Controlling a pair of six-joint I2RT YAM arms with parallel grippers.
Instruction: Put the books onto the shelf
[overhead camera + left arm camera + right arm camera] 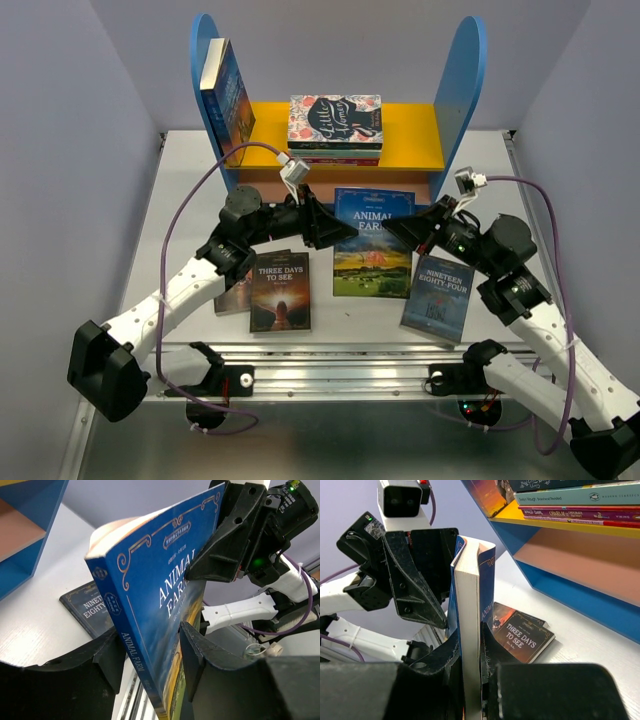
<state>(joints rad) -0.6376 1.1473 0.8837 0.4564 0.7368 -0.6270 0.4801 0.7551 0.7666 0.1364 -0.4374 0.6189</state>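
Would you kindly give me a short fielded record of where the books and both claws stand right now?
Held book: Animal Farm, upright
Right claw: shut on Animal Farm's page edge
Left claw: straddling its spine; grip unclear
On shelf: one blue book leaning against the left panel
Flat on table: Three Days to See, Nineteen Eighty-Four
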